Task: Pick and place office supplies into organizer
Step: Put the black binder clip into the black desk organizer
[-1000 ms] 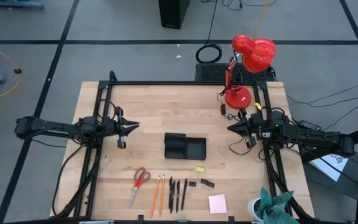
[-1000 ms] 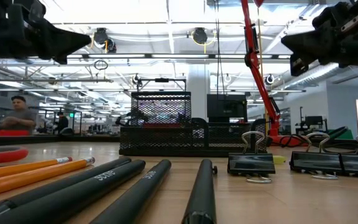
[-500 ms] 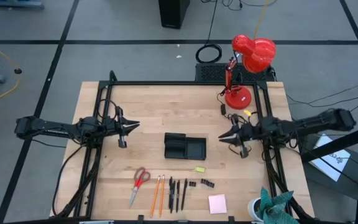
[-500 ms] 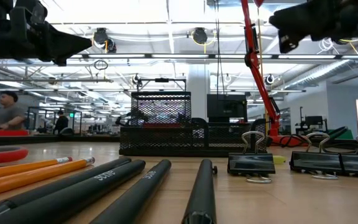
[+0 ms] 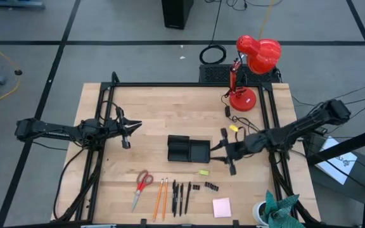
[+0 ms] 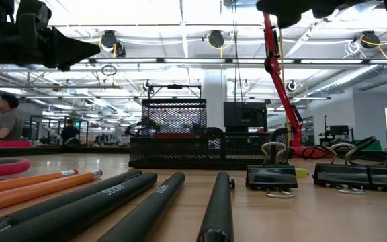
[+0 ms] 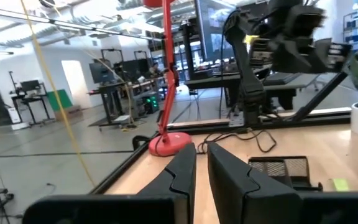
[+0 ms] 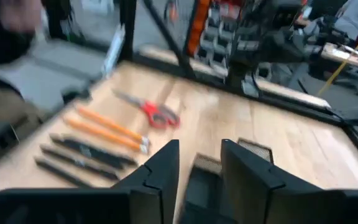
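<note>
The black organizer sits mid-table. Along the near edge lie red-handled scissors, two orange pencils, four black pens, black clips, a yellow block and a pink sticky-note pad. My right gripper hovers open at the organizer's right end, above the table, with nothing between its fingers; the organizer shows just ahead of them. My left gripper waits at the left, its fingers a narrow gap apart, empty.
A red desk lamp stands at the far right with its cable on the wood. Black frame rails run along both sides. A white pot with a green plant is at the near right corner. People move in the room behind.
My right gripper has swung from the right rail beside the lamp base toward the table's left and near side, up to the organizer's right end. Its fingers have left the top of the low view. The supplies and organizer have stayed put.
</note>
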{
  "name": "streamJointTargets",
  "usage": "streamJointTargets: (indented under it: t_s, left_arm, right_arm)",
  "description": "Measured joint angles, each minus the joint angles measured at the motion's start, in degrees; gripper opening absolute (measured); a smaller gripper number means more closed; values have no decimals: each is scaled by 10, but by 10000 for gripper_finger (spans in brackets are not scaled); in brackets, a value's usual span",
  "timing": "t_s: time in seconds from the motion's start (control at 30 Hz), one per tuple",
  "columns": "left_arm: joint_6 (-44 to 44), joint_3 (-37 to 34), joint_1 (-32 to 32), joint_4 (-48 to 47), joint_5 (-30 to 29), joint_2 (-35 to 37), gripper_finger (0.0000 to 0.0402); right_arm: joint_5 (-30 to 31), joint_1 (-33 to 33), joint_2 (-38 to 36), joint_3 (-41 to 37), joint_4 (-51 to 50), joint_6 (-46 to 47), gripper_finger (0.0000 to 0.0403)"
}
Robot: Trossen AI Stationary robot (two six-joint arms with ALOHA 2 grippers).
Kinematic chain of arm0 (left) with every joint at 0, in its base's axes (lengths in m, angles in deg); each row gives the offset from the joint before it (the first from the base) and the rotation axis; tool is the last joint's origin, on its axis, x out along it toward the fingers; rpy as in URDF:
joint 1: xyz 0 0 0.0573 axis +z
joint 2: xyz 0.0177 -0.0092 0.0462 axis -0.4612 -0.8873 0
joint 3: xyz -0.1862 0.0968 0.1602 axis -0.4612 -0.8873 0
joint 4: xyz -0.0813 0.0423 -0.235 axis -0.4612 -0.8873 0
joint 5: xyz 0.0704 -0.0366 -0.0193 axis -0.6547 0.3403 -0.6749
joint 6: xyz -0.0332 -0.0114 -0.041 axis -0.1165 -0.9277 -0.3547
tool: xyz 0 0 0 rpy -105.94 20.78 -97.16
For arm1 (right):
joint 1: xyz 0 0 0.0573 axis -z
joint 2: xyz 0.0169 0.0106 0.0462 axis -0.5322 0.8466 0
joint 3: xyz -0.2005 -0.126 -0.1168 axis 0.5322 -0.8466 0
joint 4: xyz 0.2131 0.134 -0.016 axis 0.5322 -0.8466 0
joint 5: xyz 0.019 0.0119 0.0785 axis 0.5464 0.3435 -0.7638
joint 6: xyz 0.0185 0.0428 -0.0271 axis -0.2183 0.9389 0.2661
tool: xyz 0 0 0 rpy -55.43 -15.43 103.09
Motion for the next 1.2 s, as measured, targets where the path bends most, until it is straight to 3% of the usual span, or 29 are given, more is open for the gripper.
streamJointTargets:
  t_s: [0.3,0.6,0.9,1.1,1.2]
  left_arm:
    - [28,0,0,8,-1,0,49]
    - [29,0,0,19,-1,0,49]
    - [28,0,0,23,-1,0,49]
    - [20,0,0,32,-1,0,49]
    - [16,0,0,32,-1,0,49]
  right_arm:
    - [153,-86,115,100,-38,-51,155]
    - [238,-139,228,182,-52,-11,180]
    - [228,-175,319,192,-81,98,180]
    - [147,-182,348,192,-55,144,172]
    - [135,-182,364,192,-56,145,170]
